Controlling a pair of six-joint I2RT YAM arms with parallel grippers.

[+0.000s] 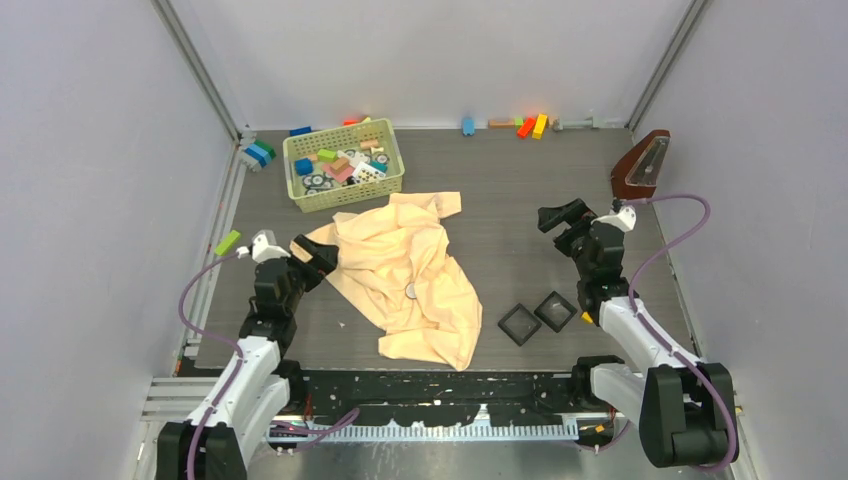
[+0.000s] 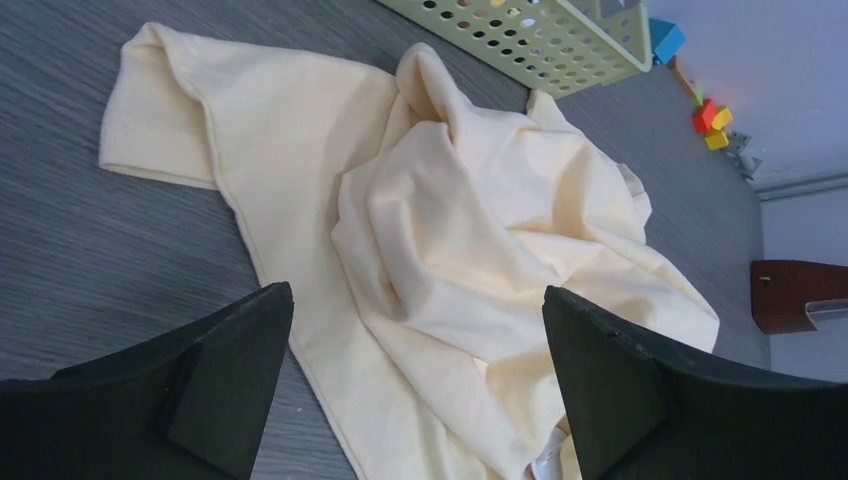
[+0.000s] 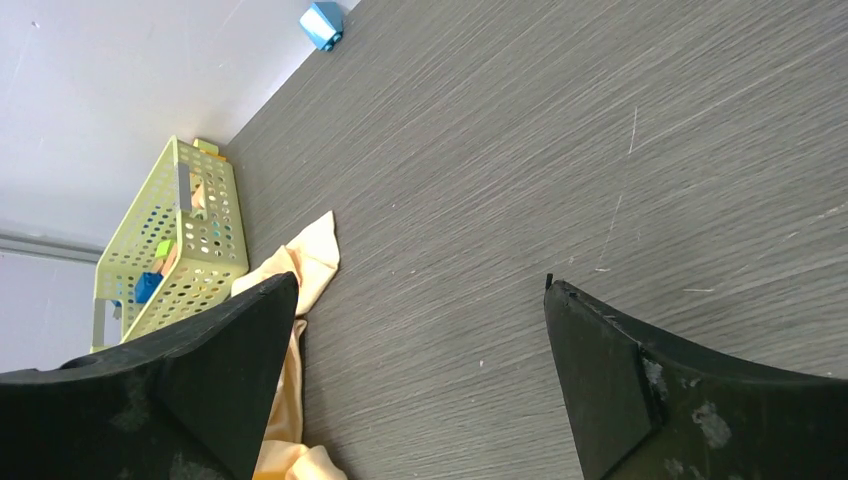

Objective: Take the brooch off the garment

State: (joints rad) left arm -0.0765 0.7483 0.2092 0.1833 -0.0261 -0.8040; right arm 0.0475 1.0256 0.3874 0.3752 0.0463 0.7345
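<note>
No legible text, brand, number or sign in any view. The small brooch on the garment (image 1: 405, 275) is too small to read for any marks. The blocks (image 1: 338, 166) in the green basket (image 1: 350, 197), far left, show no readable marks.

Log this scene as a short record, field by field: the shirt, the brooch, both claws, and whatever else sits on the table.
Garment: large pale peach fabric shirt, crumpled on the grey table.
Brooch: small round silvery-grey disc on the shirt's middle folds, in the top and left wrist views.
Left claw: open, empty, by the shirt's left edge.
Right claw: open, empty, over bare table right of the shirt.
Basket: pale green perforated plastic basket holding coloured blocks, beyond the shirt.
Trays: two small black square trays, empty, right of the shirt's near end.
</note>
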